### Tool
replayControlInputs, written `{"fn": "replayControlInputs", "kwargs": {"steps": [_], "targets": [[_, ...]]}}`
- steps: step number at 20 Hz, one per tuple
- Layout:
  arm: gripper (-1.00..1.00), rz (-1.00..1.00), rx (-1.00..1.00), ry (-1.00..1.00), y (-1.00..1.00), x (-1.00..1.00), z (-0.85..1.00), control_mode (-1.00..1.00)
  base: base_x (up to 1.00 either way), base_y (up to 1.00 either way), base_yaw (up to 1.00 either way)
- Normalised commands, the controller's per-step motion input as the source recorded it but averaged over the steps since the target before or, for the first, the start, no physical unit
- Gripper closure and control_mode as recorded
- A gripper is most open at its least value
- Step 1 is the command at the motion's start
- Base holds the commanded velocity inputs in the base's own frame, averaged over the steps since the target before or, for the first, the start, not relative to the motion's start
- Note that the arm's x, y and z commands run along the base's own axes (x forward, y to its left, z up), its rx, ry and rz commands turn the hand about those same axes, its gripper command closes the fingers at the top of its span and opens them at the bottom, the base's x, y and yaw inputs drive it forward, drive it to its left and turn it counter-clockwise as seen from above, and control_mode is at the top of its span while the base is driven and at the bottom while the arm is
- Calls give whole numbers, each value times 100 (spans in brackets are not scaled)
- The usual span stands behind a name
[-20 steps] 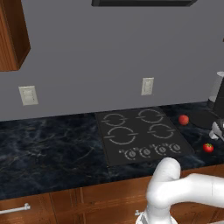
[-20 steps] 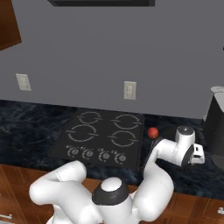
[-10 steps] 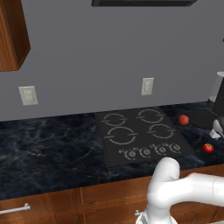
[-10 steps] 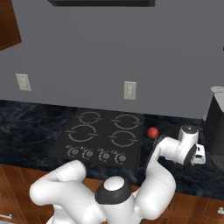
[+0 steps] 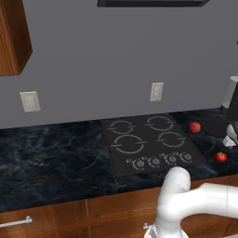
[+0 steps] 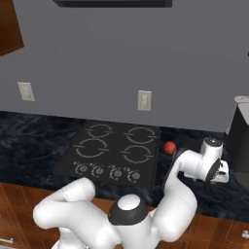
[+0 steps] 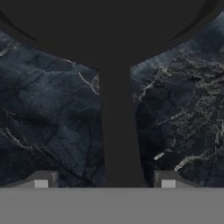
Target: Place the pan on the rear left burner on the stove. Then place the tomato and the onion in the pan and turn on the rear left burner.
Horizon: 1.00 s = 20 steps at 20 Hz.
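The black pan [image 7: 109, 30] lies on the dark marble counter, and its handle [image 7: 120, 131] runs straight down between my fingertips [image 7: 40, 181]. My gripper [image 7: 105, 183] is open and straddles the handle with a gap on each side. The pan [image 5: 213, 126] sits right of the stove [image 5: 148, 144], with my gripper [image 5: 230, 135] over its near side. The onion [image 5: 195, 127] rests beside the stove's right edge, and the tomato [image 5: 221, 157] lies nearer the counter front. The rear left burner [image 5: 122, 126] is bare. The right base view shows the onion [image 6: 169, 147], the burner [image 6: 99, 130] and my gripper [image 6: 221, 172].
A dark coffee machine [image 6: 240, 141] stands at the far right of the counter, close behind my hand. Four knobs [image 5: 162, 160] line the stove's front edge. A wall outlet [image 5: 157, 91] sits above the stove. Wooden cabinets hang at the upper left.
The hand has crept slightly to the right over the pan's handle. The pan, onion and tomato have stayed where they were.
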Motion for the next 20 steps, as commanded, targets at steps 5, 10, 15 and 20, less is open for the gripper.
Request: {"fn": "replayControlInputs", "kwargs": {"steps": [5, 10, 15, 20], "targets": [[100, 0, 0, 0, 0, -2, -1, -100, 0, 0, 0], [100, -3, 0, 0, 2, -31, 0, -100, 0, 0, 0], [100, -1, 0, 0, 19, -32, 13, -100, 0, 0, 0], [100, 0, -6, 0, 35, -7, 53, -100, 0, 0, 0]]}}
